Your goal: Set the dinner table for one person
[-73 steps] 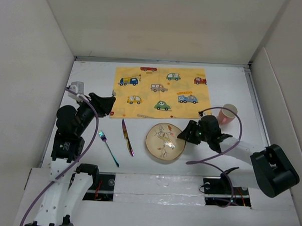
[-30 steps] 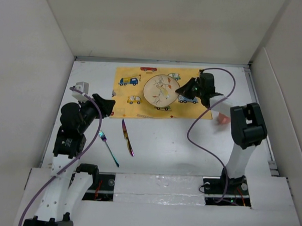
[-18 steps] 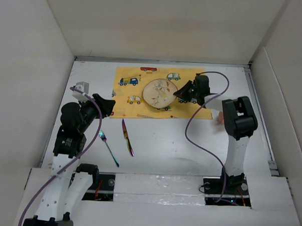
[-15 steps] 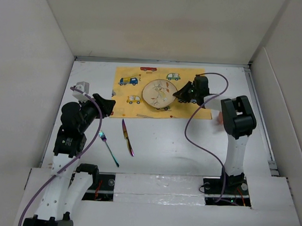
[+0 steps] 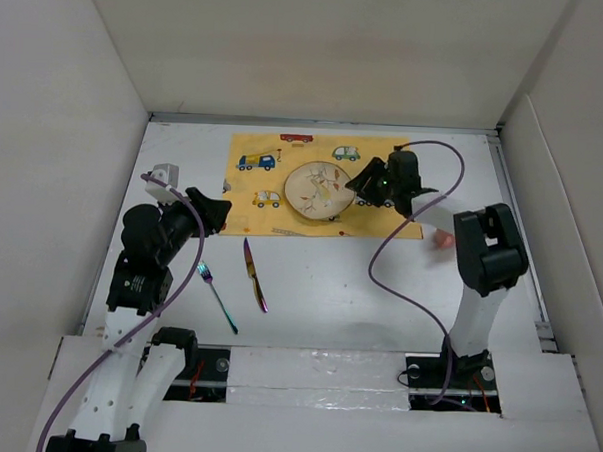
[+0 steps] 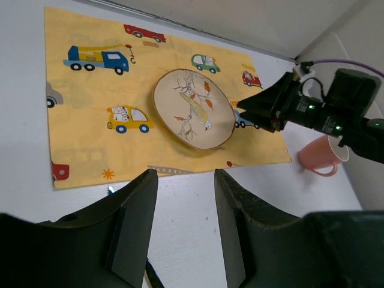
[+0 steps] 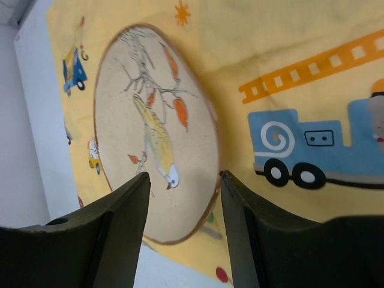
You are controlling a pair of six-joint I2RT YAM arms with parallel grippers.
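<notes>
On the white dinner table (image 5: 328,297) lies a yellow car-print placemat (image 5: 253,189) (image 6: 90,90) (image 7: 288,60). A round beige plate with a bird drawing (image 5: 316,190) (image 6: 193,109) (image 7: 153,132) rests flat on it. My right gripper (image 5: 357,187) (image 7: 183,177) (image 6: 243,109) is open at the plate's right rim, one finger over the plate and the other at its edge, holding nothing. At the table's left, my left gripper (image 5: 220,208) (image 6: 185,175) hangs open and empty over bare table. An iridescent fork (image 5: 216,296) and knife (image 5: 255,274) lie in front of the mat.
A pink cup (image 6: 321,156) (image 5: 443,238) stands right of the placemat, mostly hidden behind the right arm in the top view. Off-white wall panels close in the table on the left, back and right. A purple cable loops from each arm.
The right gripper carried the plate from the table's front onto the placemat, then opened and let it go. It is still by the plate's right rim. The left arm stayed still.
</notes>
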